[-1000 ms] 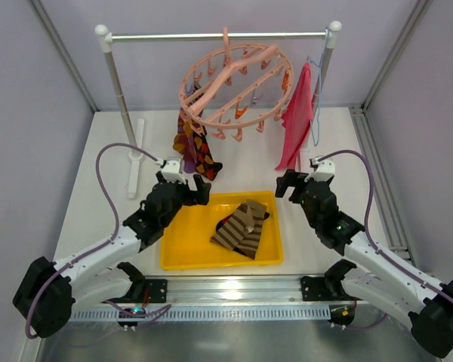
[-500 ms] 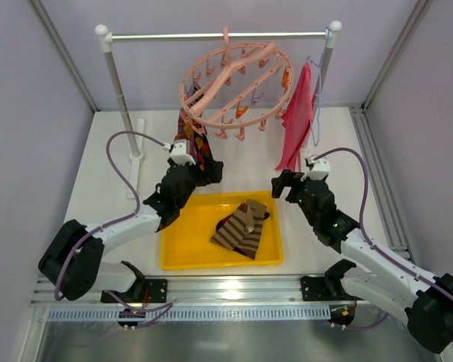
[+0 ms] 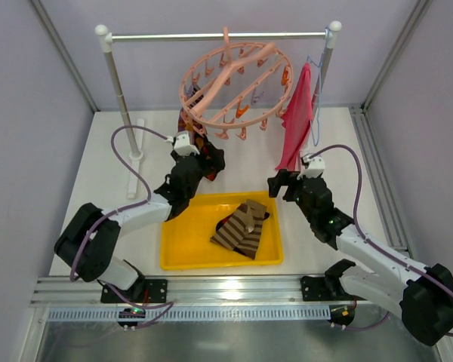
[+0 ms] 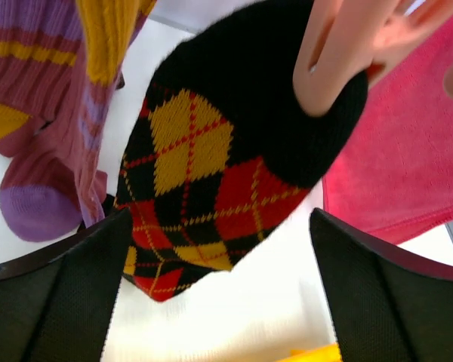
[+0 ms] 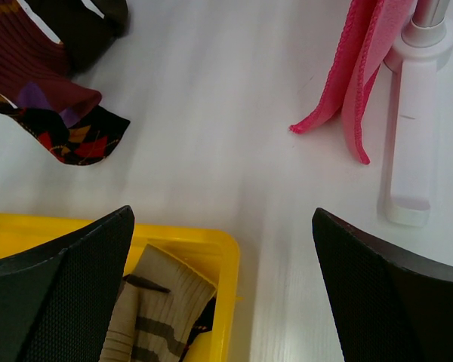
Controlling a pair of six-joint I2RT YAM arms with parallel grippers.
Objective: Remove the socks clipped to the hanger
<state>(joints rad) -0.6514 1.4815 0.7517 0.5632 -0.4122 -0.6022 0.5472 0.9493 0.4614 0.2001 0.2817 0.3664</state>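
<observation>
The salmon-pink ring hanger [image 3: 234, 79] hangs from the rail. A dark argyle sock [image 4: 211, 158] with red and yellow diamonds hangs from a pink clip peg [image 4: 340, 53]. A maroon-purple sock with yellow [image 4: 53, 105] hangs left of it. My left gripper [image 3: 209, 161] is open around the argyle sock's foot, starting to close on it. Brown-cream striped socks [image 3: 241, 226] lie in the yellow tray [image 3: 183, 245]. My right gripper [image 3: 278, 183] is open and empty above the tray's right far corner [image 5: 226, 256].
A plain pink-red cloth [image 3: 297, 117] hangs on a thin wire hanger at the rail's right end. The rack's white posts and feet [image 3: 136, 158] stand left and right [image 5: 408, 143]. The enclosure walls close in both sides.
My left gripper has moved away from the tray and up toward the hanging argyle sock. My right gripper has shifted slightly left and forward.
</observation>
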